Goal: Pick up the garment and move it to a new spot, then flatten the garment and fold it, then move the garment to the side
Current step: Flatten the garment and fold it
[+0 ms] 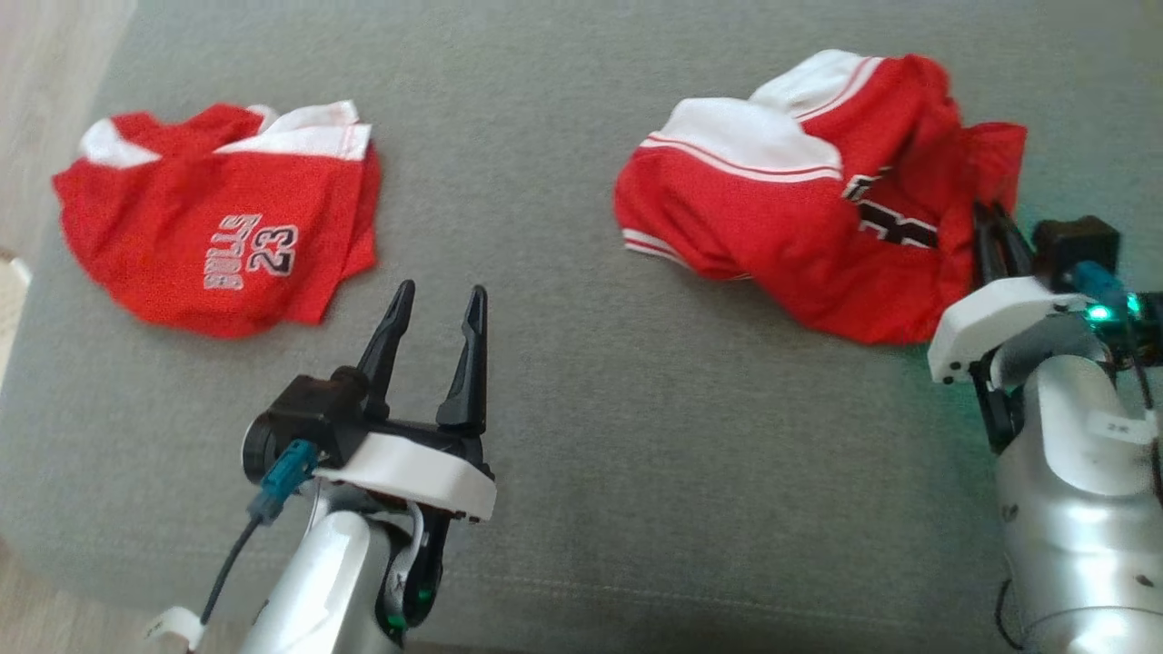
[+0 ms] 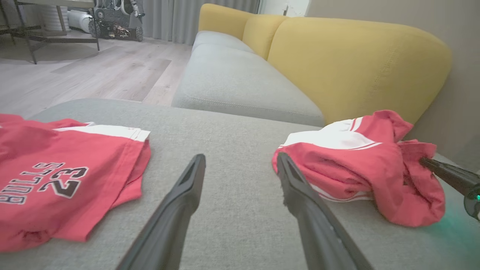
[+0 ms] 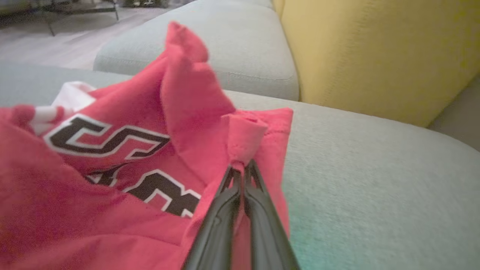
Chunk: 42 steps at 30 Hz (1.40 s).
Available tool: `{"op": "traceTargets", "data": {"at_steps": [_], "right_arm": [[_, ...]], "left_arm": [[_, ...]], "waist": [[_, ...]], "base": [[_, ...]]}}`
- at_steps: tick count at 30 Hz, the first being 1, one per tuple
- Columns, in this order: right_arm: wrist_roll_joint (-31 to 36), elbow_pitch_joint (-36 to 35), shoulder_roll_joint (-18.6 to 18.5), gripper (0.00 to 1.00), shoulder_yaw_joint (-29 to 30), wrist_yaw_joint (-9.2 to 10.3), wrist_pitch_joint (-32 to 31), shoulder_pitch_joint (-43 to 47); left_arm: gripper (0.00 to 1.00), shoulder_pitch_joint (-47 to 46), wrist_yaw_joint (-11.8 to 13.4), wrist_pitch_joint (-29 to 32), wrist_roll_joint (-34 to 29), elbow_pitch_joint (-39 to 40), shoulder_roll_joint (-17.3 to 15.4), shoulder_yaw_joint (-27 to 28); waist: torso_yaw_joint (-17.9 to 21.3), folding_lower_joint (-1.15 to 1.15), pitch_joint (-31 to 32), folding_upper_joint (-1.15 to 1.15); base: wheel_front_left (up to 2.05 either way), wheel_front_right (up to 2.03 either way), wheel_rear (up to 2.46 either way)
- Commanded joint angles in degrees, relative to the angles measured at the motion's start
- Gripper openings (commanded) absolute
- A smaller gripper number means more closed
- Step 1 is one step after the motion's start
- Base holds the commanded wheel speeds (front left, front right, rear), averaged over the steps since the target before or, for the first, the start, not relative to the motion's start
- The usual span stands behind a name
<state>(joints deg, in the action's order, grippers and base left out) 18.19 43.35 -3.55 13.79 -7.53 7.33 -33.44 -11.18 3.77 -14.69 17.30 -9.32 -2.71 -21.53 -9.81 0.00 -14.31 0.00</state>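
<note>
Your right gripper (image 3: 241,169): jaws pinched shut on the crumpled red-and-white jersey garment (image 1: 781,218) — your left gripper (image 1: 438,304): jaws spread wide, empty.

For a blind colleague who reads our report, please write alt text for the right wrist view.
The right gripper is shut on a bunched fold of a crumpled red garment with black and white lettering, which lies on a grey cushion. A yellow sofa back rises behind it.
</note>
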Motion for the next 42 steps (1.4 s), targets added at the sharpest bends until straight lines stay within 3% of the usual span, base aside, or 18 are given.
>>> {"op": "traceTargets", "data": {"at_steps": [1, 6, 13, 14, 15, 22, 32, 42], "right_arm": [[-2.2, -2.0, 0.6, 0.0, -1.1, 0.04, 0.9, -0.5], [-11.7, -5.8, 0.7, 0.0, -0.5, 0.04, -1.0, 4.1], [-16.8, -12.8, 0.7, 0.0, 2.5, 0.04, -8.3, 13.4], [-16.7, -13.6, 0.7, 0.17, 3.3, 0.04, -9.5, 14.7], [-16.2, -14.1, 0.7, 1.0, 4.0, 0.04, -10.7, 15.7], [-14.1, -19.3, 0.7, 1.0, 6.7, 0.04, -10.7, 17.7], [-23.2, -27.1, 0.7, 1.0, -7.4, 0.04, -2.5, 23.4], [-24.3, -30.6, 0.7, 1.0, -12.7, 0.04, -1.8, 24.3]], "left_arm": [[1.0, -1.4, 0.0, -0.3, -0.3, 1.6, -0.2, 2.0], [1.0, -0.2, 0.1, -0.3, -0.7, 1.5, -0.2, 2.8], [1.0, 1.2, 0.4, -0.3, -0.6, 1.6, -0.2, 3.3], [1.0, 1.5, 0.5, -0.3, -0.6, 1.6, -0.2, 3.4], [1.0, 1.7, 0.5, -0.3, -0.5, 1.6, -0.2, 3.4], [1.0, 2.7, 0.5, -0.3, -0.8, 1.0, -0.2, 3.4], [1.0, 3.6, 0.4, -0.3, -1.2, 1.0, -0.2, 4.4], [1.0, 0.9, -0.5, -0.3, -1.8, -2.0, -0.2, 6.0]], "waist": [[1.9, 0.0, 1.4, 0.0], [6.7, 0.0, 4.3, 0.0], [10.7, 0.0, 7.2, 0.0], [11.1, 0.0, 7.6, 0.0], [11.4, 0.0, 7.8, 0.0], [12.4, 0.0, 9.7, 0.0], [12.5, 0.0, 10.6, 0.0], [14.7, 0.0, 7.7, 0.0]], "base": [[0.0, 0.0, 0.0], [0.0, 0.0, 0.0], [0.0, 0.0, 0.0], [0.0, 0.0, 0.0], [0.0, 0.0, 0.0], [0.0, 0.0, 0.0], [0.0, 0.0, 0.0], [0.0, 0.0, 0.0]]}}
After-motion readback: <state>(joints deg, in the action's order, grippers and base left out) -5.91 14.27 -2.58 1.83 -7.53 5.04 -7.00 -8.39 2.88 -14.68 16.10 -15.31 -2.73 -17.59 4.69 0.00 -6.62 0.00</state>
